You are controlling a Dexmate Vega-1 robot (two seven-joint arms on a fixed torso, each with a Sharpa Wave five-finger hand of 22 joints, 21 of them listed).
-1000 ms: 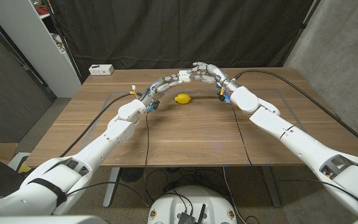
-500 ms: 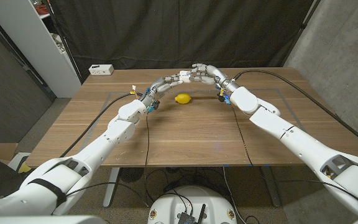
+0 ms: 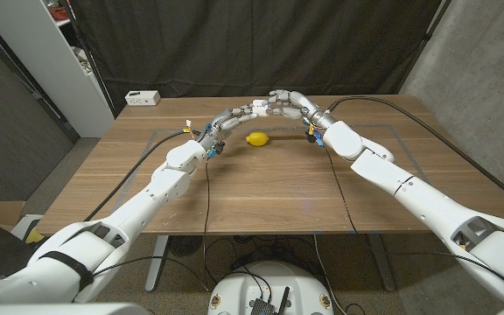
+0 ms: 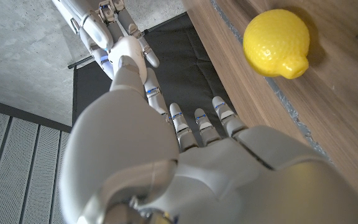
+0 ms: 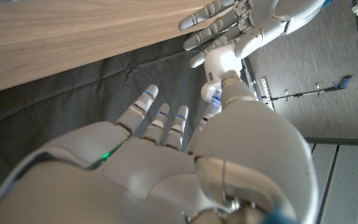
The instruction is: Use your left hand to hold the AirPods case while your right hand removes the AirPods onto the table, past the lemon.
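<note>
Left hand (image 3: 237,113) and right hand (image 3: 289,101) meeting fingertip to fingertip above and behind lemon (image 3: 256,138); case hidden, grips impossible to tell.

Yellow lemon (image 3: 256,138) (dimpled) on brown wood-grain table (image 3: 261,192).

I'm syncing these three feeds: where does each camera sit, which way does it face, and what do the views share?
Head view: on the robot's head, facing down over both arms at the table, left hand meeting right hand beyond the lemon.
Left wrist view: along the left hand's palm; lemon shared with head view.
Right wrist view: along the right hand's palm, toward the left hand.
</note>
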